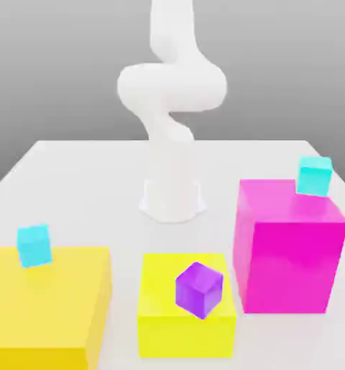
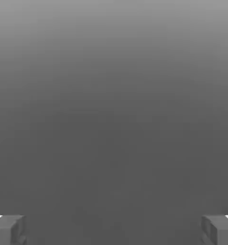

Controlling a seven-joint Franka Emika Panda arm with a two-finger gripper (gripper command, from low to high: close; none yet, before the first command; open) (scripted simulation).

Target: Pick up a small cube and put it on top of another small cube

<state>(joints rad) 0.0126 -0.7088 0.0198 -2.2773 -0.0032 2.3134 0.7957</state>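
Note:
One small cyan cube (image 1: 34, 245) sits on the large yellow block (image 1: 45, 303) at the exterior view's left. A second small cyan cube (image 1: 314, 175) rests on the far corner of the magenta block (image 1: 287, 246) at the exterior view's right. A small purple cube (image 1: 199, 289) lies tilted on the smaller yellow block (image 1: 186, 307) in the front middle. In the hand view my gripper (image 2: 114, 229) is open, its two grey fingertips (image 2: 8, 229) far apart with nothing between them, facing plain grey background. The white arm (image 1: 171, 94) rises from its base behind the blocks.
The arm's base (image 1: 173, 199) stands at the middle of the white table (image 1: 81, 181). Bare table surface lies behind the blocks on both sides of the base and in the gaps between the blocks.

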